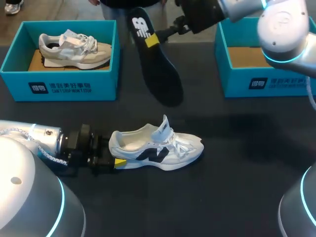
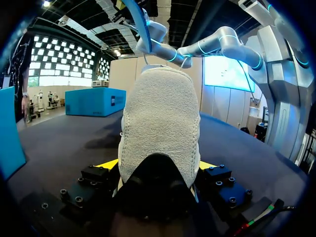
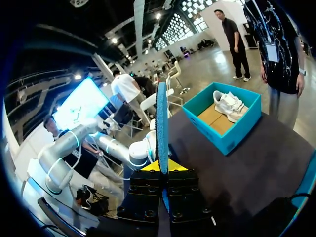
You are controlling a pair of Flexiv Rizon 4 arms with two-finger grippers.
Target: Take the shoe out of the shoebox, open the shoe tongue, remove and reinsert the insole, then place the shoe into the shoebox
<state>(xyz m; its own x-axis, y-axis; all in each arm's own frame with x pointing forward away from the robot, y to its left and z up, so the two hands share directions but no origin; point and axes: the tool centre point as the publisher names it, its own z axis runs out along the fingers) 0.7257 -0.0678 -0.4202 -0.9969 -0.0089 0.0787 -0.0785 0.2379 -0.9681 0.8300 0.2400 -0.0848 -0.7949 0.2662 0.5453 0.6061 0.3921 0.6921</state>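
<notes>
A white shoe (image 1: pixel 158 147) with a dark side logo lies upright on the black table, toe to the right. My left gripper (image 1: pixel 116 162) stands wide on its heel, one yellow tip on each side. In the left wrist view the heel (image 2: pixel 160 123) fills the space between the fingers of the gripper (image 2: pixel 158 165). My right gripper (image 1: pixel 151 40) is shut on a black insole (image 1: pixel 158 64) and holds it in the air above the far middle of the table. From the right wrist, the insole (image 3: pixel 162 118) stands edge-on between the tips of the gripper (image 3: pixel 163 167).
At the far left stands a teal shoebox (image 1: pixel 59 86) holding a grey-white shoe (image 1: pixel 74 48). A second teal shoebox (image 1: pixel 266 81) at the far right shows a bare cardboard floor. The right arm reaches over that box.
</notes>
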